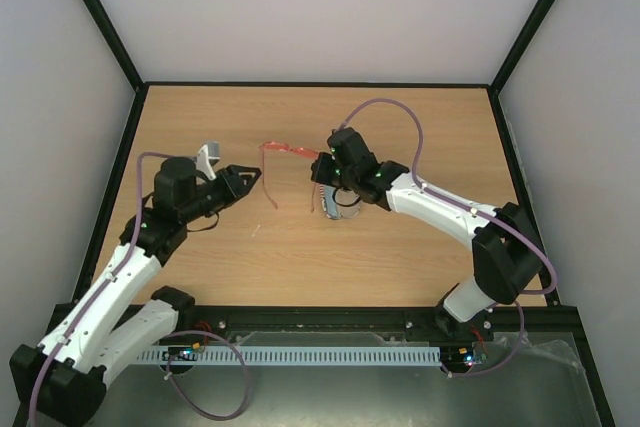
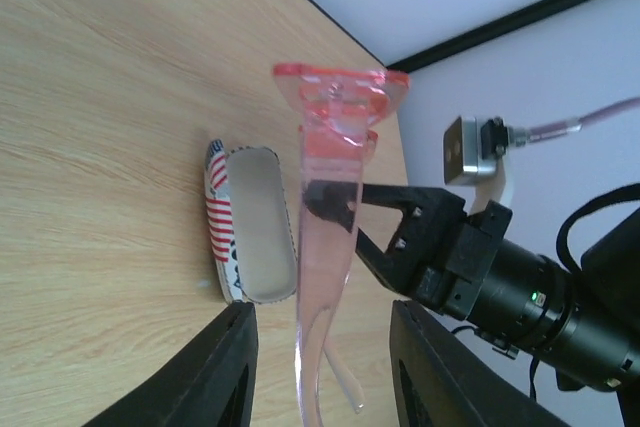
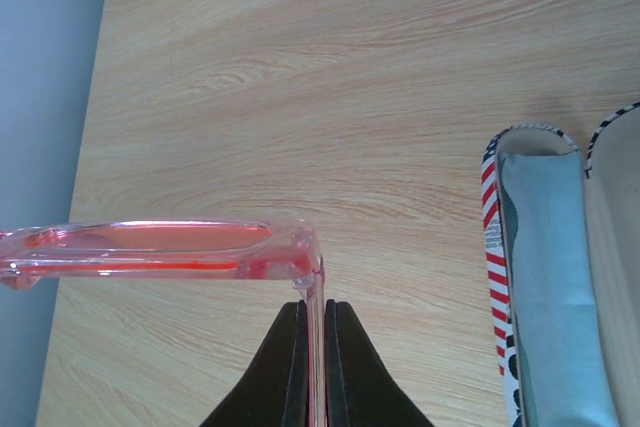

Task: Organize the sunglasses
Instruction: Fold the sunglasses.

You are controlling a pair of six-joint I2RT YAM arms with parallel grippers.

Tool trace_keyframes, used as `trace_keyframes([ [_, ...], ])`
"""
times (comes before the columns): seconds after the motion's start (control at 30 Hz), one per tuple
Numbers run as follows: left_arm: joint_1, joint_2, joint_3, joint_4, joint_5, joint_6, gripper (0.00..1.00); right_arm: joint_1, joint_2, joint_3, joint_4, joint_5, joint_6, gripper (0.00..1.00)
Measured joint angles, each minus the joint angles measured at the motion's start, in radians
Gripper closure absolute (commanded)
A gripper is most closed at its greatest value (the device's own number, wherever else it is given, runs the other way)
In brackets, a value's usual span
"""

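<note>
Left wrist view shows the left gripper [image 2: 320, 332] with its jaws apart. The temple-arm ends of the sunglasses [image 2: 330, 147] hang between them untouched, probably so it can take or fold one. Beyond, the right gripper [image 3: 317, 312] is clamped on a temple arm, holding the frame in the air over the tabletop's middle. The open case [image 2: 250, 227] lies underneath, apparently waiting to receive them.

The sunglasses [image 3: 150, 245] (far end) are cut off at left in the right wrist view.
</note>
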Motion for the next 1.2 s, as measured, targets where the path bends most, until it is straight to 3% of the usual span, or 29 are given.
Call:
trace_keyframes([
  [0.27,-0.098,0.025,-0.01,0.102,-0.013,-0.013,0.55,-0.003,-0.006,-0.036,0.043,-0.066,0.014,0.99],
  [0.9,-0.115,0.137,-0.058,0.301,0.0,-0.021,0.55,-0.008,-0.09,-0.149,0.145,-0.244,0.07,0.99],
  [1.03,-0.121,0.163,-0.05,0.314,0.006,-0.012,0.38,-0.008,-0.106,-0.171,0.146,-0.249,0.078,0.99],
  [1.2,-0.139,0.098,-0.039,0.235,-0.017,0.004,0.26,-0.014,-0.108,-0.171,0.148,-0.249,0.079,0.99],
])
